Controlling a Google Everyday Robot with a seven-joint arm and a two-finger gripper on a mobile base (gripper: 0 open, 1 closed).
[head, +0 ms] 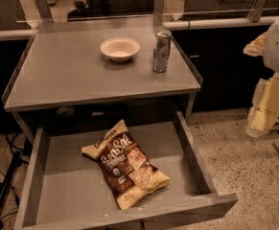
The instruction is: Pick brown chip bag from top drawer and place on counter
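Observation:
The brown chip bag (127,164) lies flat in the open top drawer (72,190), near its middle, with its pale yellow ends pointing to the back left and front right. The drawer is pulled out below the counter (72,75). My gripper (268,107) hangs at the right edge of the view, right of the drawer and counter, above the floor. It is apart from the bag and holds nothing that I can see.
A pale bowl (120,49) and a silver can (161,51) stand on the back half of the counter. Dark cabinets with a pale rail (225,23) run behind. The drawer's thick front board (187,212) is nearest me. Speckled floor (244,166) is on the right.

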